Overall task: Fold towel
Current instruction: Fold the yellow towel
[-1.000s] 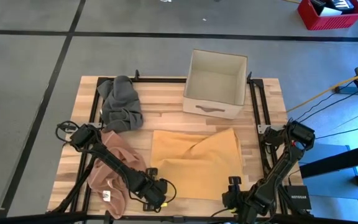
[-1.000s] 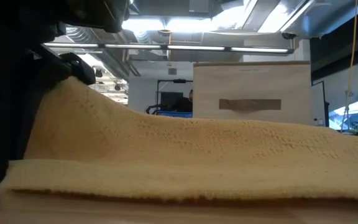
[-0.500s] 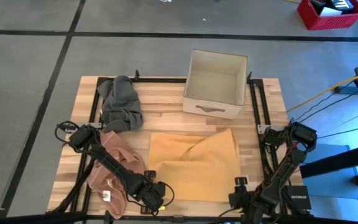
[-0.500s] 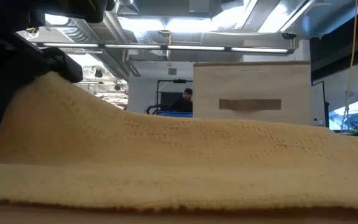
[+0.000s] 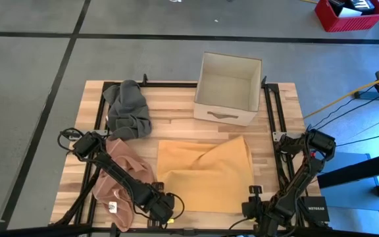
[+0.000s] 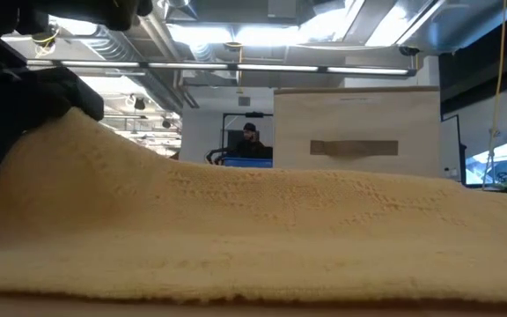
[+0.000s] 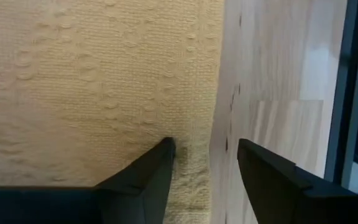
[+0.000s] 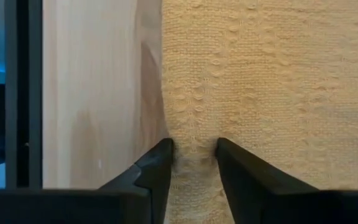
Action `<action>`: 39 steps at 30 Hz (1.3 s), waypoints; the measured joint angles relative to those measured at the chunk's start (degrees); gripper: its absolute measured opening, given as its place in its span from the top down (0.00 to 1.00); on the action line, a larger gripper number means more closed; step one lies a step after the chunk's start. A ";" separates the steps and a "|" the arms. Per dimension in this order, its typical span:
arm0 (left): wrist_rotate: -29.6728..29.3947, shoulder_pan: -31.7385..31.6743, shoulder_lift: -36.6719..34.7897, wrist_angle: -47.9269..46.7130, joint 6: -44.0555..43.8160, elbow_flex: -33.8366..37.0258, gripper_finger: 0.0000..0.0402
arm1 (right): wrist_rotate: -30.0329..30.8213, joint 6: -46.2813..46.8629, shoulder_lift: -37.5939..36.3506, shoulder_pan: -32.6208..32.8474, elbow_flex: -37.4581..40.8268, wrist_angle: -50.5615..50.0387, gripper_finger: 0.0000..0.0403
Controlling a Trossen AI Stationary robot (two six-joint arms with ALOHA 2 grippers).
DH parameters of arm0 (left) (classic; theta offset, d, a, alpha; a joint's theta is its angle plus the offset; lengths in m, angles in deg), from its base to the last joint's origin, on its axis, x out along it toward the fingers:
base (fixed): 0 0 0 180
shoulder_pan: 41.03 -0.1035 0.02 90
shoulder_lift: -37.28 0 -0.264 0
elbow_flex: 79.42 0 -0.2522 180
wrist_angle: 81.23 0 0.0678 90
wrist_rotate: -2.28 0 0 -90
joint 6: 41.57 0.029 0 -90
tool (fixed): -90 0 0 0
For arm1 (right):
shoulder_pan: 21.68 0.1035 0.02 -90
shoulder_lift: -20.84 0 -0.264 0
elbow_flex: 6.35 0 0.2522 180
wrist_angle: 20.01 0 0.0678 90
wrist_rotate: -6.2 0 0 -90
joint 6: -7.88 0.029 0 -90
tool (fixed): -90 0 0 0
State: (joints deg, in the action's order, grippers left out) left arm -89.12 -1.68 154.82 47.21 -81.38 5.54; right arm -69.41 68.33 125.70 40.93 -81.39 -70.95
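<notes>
A yellow towel (image 5: 206,174) lies on the wooden table, flat except for a fold across its far right part. My left gripper (image 7: 204,146) stands open at the towel's near left corner (image 5: 166,204), pointing steeply down. One finger is over the cloth, the other over bare wood, with the side hem (image 7: 194,180) between them. In the low view the towel (image 6: 262,220) still rises toward that gripper on the left. My right gripper (image 8: 194,144) is part open over the towel at its near right corner (image 5: 250,205). My left gripper has one fingertip (image 7: 165,148) right at the towel's surface; whether it touches I cannot tell. My right gripper has the towel's side edge (image 8: 194,134) near the near right corner between its two fingers. It comes steeply from above. The cloth between the fingertips still lies flat on the table.
An open beige box (image 5: 229,89) stands at the far side. A grey cloth (image 5: 129,108) lies far left and a pink cloth (image 5: 117,178) left of the towel. Black rails (image 5: 275,151) run along the table's sides. A person shows far behind (image 6: 249,132).
My right gripper has moved down and toward the table's right edge, onto the towel's near right corner. In the low view the towel's near edge has slid closer to the near edge of the table, and its raised left part has shifted left.
</notes>
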 joint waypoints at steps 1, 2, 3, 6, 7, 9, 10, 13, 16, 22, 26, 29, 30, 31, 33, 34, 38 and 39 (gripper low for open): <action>-0.09 0.08 0.00 0.00 0.31 0.00 0.56 | 0.00 0.24 0.00 0.00 0.00 -0.22 0.65; -0.16 0.18 0.00 -0.03 1.12 0.00 0.56 | 0.04 0.64 0.00 0.00 0.00 -0.44 0.63; -0.58 0.31 0.00 0.06 1.55 0.11 0.56 | 0.06 0.69 0.00 0.00 0.00 -0.58 0.62; -3.16 0.44 -0.10 -0.03 2.92 0.94 0.58 | 0.04 0.65 0.00 0.00 0.00 -0.60 0.58; -3.98 0.46 -0.16 -0.25 3.02 1.18 0.59 | 0.04 0.66 0.00 0.00 0.00 -0.61 0.58; -4.51 0.38 -0.24 -0.10 3.08 1.73 0.63 | 0.04 0.74 0.02 0.00 0.00 -0.59 0.58; -4.61 0.28 -0.29 -0.03 3.05 1.95 0.66 | 0.02 0.78 0.02 0.00 0.00 -0.47 0.58; -5.54 0.20 -0.28 -0.51 2.87 2.00 0.75 | 0.01 0.76 0.02 0.00 0.00 -0.29 0.60; -6.51 0.17 -0.26 -0.80 2.73 2.05 0.86 | -0.02 0.76 0.02 0.00 0.00 -0.24 0.64; -7.62 0.46 -0.20 -0.87 2.70 2.08 0.99 | -0.44 -0.61 0.02 0.00 0.01 -0.24 0.69; -7.62 0.55 -0.49 -0.69 1.59 2.11 0.97 | -0.49 -0.67 0.03 0.00 -0.43 -0.71 0.74; -7.62 0.72 -1.51 -0.74 0.38 2.33 0.95 | -0.55 -1.05 0.04 0.06 -2.36 -1.06 0.80; -7.59 0.72 -1.95 -1.14 0.00 2.36 0.94 | -0.52 -1.37 0.04 0.07 -3.24 -1.83 0.83; -7.67 0.90 -2.61 -1.17 -0.19 2.34 0.94 | -0.55 -2.08 0.04 0.07 -4.19 -2.85 0.86; -8.01 1.07 -3.70 -0.74 -0.27 2.01 0.94 | -0.43 -3.49 0.04 0.07 -6.25 -4.57 0.92; -8.00 1.09 -4.26 -0.49 -0.15 1.95 0.95 | -0.13 -4.15 0.04 0.07 -7.28 -5.45 0.95; -8.03 1.16 -6.03 -0.99 -0.29 1.95 0.99 | 3.01 -5.42 0.04 0.07 -11.74 -12.01 0.96; -8.16 1.16 -6.63 -0.93 -0.35 1.95 0.99 | 4.09 -5.22 0.04 0.07 -12.90 -13.88 0.95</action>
State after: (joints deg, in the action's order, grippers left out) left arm -97.28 -0.52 148.19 46.28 -81.73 7.49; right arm -65.32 63.12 125.74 41.00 -94.29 -84.83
